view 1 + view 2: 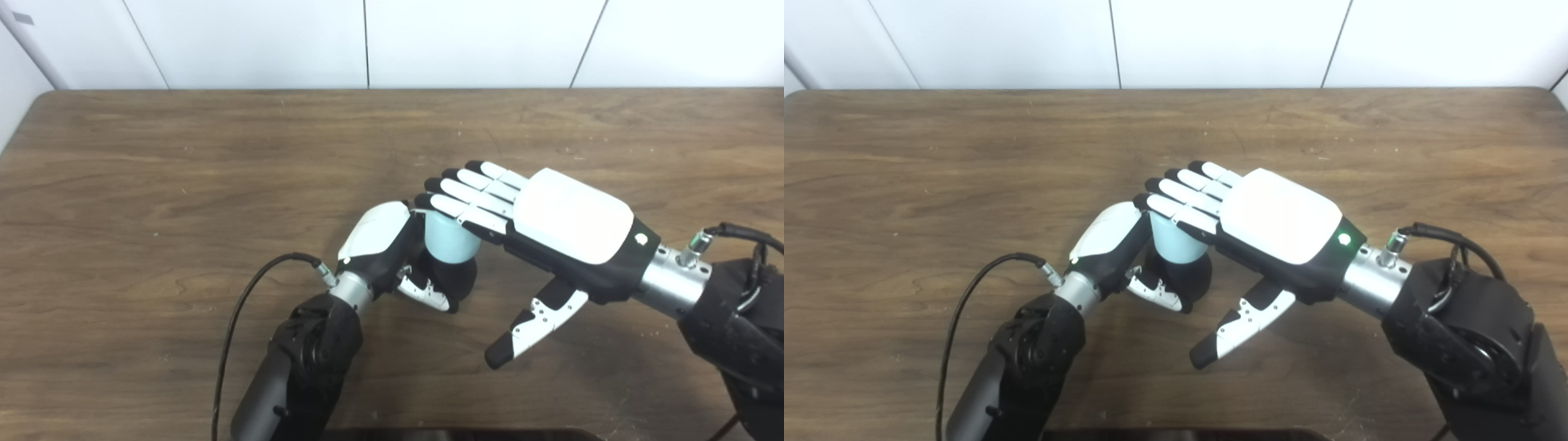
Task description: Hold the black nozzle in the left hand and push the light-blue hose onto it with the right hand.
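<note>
Hose seating on nozzle

Left hand (398, 257) grips black nozzle (456, 278); right hand (551, 226), flat and holding nothing, covers light-blue hose (447, 239). Press squarely downward, nozzle steady.

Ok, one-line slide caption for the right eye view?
Left hand grips the black nozzle while the flat, open right hand presses its fingers on the light-blue hose.

Work surface and backdrop as I see them.
Brown wood-grain table (184, 171); white panelled wall (478, 43) behind.
</note>
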{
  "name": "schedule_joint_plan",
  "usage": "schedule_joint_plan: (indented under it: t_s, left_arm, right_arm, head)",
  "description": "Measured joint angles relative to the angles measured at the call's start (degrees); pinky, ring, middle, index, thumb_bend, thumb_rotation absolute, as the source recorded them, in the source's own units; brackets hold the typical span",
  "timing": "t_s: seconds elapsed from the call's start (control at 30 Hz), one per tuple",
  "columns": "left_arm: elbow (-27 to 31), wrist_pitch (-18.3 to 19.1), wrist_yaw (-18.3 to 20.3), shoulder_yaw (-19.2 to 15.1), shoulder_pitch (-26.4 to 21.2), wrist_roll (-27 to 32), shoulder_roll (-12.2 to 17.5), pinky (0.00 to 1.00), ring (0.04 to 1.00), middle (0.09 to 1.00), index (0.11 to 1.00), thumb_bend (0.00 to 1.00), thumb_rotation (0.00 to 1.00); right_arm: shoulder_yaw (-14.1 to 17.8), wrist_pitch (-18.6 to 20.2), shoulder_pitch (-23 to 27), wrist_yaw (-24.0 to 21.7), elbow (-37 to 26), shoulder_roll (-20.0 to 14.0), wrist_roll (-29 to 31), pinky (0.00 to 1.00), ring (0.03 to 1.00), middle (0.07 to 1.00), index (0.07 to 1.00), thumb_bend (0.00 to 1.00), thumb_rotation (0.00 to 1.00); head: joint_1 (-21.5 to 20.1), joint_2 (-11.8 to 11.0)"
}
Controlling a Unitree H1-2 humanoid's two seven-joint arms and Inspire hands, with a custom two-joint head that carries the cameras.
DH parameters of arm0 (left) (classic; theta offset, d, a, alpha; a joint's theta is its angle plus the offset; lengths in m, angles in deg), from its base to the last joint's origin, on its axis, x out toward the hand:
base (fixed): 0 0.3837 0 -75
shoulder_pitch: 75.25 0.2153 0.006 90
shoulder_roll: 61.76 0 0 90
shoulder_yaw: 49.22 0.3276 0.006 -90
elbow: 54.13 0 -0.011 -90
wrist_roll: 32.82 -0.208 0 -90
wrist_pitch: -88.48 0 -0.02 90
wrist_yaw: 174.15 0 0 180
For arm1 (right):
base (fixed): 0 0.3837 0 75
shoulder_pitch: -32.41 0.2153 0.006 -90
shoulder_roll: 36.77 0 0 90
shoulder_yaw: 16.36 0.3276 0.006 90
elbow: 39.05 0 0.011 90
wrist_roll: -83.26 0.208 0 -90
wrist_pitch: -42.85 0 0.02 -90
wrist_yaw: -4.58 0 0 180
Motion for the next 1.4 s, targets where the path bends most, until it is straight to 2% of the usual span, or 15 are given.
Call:
schedule_joint_plan:
  t_s: [0.37,0.77,1.4]
  left_arm:
    - [0.00,0.00,0.11,-0.21,-0.03,0.00,-0.09,1.00,0.753,0.617,0.487,0.52,0.04]
    - [0.03,0.00,1.05,-0.62,-0.02,-0.48,-0.57,1.00,0.751,0.616,0.489,0.52,0.04]
    - [0.19,0.00,1.30,-0.74,-0.01,-0.31,-0.52,1.00,0.745,0.605,0.489,0.52,0.04]
  right_arm:
    - [-0.24,-0.43,-0.79,0.39,0.81,0.43,0.21,1.00,1.000,1.000,0.990,0.68,1.00]
    - [0.43,-1.14,-1.57,2.10,2.20,-1.03,1.78,1.00,1.000,1.000,0.990,0.68,1.00]
    - [-0.01,-1.24,-5.15,6.36,2.13,-0.88,0.43,1.00,1.000,1.000,0.990,0.68,1.00]
  head:
    - [0.18,0.09]
    - [0.00,0.26]
    - [-0.61,1.05]
